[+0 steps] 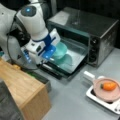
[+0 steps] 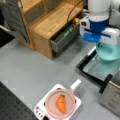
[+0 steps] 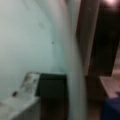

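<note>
The grey counter is stretching across both front views, with the wooden cabinet sitting toward a front view's top left and the toaster oven standing with its glass door folded down flat. The robot arm is leaning in over that door, and the claw is sitting right at the rim of the teal bowl, which is being held just above the open door at the oven's mouth. The wrist view is filling up with the bowl's pale wall and one dark finger pressed close against it, so the claw appears to be pinching the rim, though the second finger is hidden. The risk: a rim grip is thin, so the bowl could be tipping or slipping and clattering onto the glass. Off to the side, the pink pan is holding a carrot on the small white stove.
</note>
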Available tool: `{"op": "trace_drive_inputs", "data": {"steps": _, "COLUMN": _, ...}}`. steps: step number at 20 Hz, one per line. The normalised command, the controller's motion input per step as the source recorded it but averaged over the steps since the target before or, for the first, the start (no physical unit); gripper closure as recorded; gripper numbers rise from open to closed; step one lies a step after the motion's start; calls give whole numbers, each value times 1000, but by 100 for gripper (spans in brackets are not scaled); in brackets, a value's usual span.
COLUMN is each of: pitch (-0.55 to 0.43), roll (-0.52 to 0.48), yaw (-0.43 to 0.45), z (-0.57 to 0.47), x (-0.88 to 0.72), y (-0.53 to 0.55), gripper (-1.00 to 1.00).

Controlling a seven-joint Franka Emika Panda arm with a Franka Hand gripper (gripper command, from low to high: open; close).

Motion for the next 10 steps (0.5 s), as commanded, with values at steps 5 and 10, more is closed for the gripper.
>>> {"op": "trace_drive_inputs", "data": {"steps": 5, "pitch": -187, "roll": 70, "yaw": -61, "z": -111, "x": -150, "y": 88, "gripper": 100}}
{"op": "trace_drive_inputs", "data": {"steps": 10, "pitch": -179, "roll": 61, "yaw": -110, "z": -108, "x": -115, "y": 175, "gripper": -100}}
